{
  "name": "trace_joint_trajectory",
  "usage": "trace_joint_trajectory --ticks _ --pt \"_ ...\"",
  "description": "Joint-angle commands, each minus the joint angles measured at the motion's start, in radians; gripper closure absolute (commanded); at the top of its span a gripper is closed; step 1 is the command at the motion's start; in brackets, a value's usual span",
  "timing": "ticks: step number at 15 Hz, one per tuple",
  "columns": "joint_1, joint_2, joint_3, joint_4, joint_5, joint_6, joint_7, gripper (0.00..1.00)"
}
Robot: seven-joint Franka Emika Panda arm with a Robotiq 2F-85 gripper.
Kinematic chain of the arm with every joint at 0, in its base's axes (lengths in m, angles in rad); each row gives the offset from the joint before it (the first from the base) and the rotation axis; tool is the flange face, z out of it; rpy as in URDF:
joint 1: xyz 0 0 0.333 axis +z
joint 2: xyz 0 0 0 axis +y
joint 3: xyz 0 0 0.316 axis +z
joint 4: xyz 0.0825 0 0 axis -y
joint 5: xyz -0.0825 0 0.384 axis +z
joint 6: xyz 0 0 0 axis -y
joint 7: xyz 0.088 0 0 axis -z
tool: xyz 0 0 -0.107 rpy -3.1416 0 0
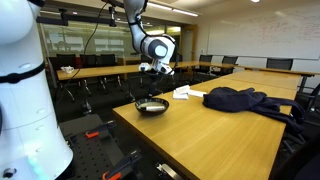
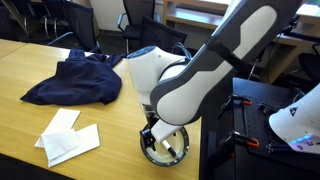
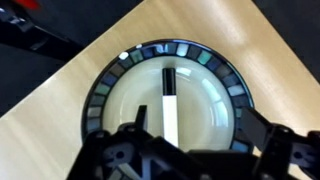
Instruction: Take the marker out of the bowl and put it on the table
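Observation:
A white marker with a black cap (image 3: 169,105) lies in the middle of a bowl (image 3: 105,85) that has a pale inside and a dark patterned rim. In the wrist view my gripper (image 3: 200,135) hangs right above the bowl, its fingers spread wide, one at each side of the marker's near end, holding nothing. In both exterior views the gripper (image 1: 156,72) (image 2: 152,132) is just above the bowl (image 1: 152,106) (image 2: 165,150), which sits near a corner of the wooden table (image 1: 215,135). The marker can be seen in the exterior views.
A dark blue garment (image 2: 75,78) (image 1: 245,100) lies on the table beyond the bowl. White papers (image 2: 68,135) (image 1: 186,93) lie beside the bowl. Office chairs (image 2: 75,25) and other tables stand around. The table edge is close to the bowl.

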Motion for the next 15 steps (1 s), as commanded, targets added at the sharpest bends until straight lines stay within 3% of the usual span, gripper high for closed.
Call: trace_joint_trajectory --ticks 1,5,6,7,9,15 --pt "0.026 0.080 -0.027 0.058 0.032 0.004 -0.085 0.00" --pt "0.015 0.164 -0.025 0.098 0.073 0.026 -0.145 0.01" --pt "0.013 0.181 -0.025 0.110 0.083 0.028 -0.160 0.07" --pt "0.004 0.197 -0.019 0.120 0.101 0.032 -0.178 0.26" --pt "0.002 0.217 -0.023 0.136 0.119 0.038 -0.193 0.37" --pt "-0.006 0.205 -0.037 0.130 0.141 0.032 -0.203 0.85"
